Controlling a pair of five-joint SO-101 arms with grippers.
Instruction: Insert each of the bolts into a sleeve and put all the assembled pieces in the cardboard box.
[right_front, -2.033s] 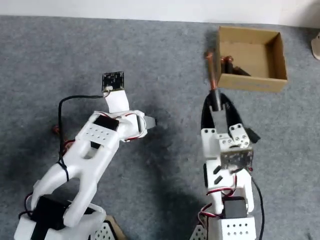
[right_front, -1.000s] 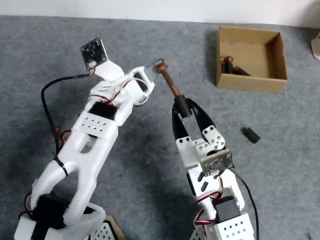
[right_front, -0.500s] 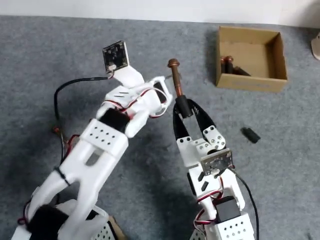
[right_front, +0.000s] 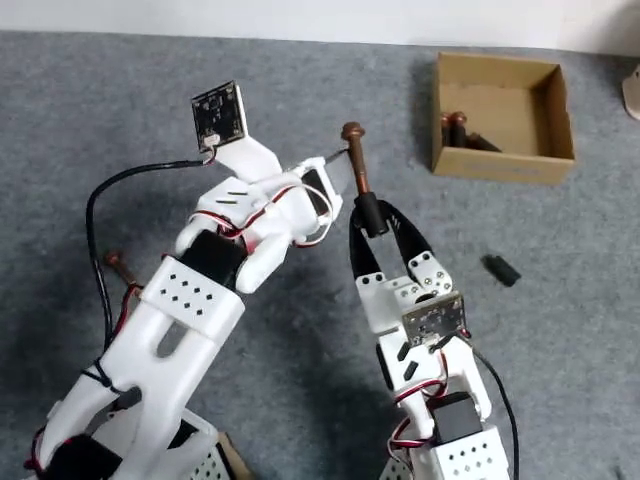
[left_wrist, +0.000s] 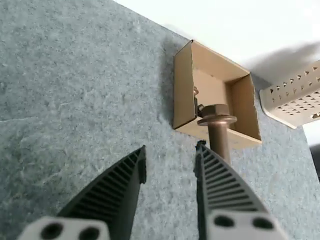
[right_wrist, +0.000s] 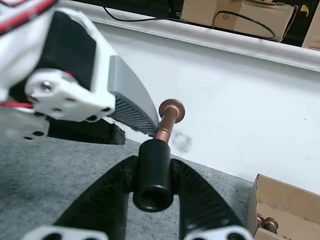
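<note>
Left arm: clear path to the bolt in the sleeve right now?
Probably yes. The left gripper is open, nothing lies between it and the bolt, which sits just outside its jaws, so a small sideways shift seems needed. The right gripper grips only the sleeve.

Clearance. Carpet betw. right arm and cardboard box: bare, except one loose sleeve. Box top open; pieces occupy its left side, rest free. Mid-table crowded: left gripper, jaws apart, sits just beside the bolt projecting from the held sleeve in the right gripper. A stray bolt lies on carpet beside the left arm.
</note>
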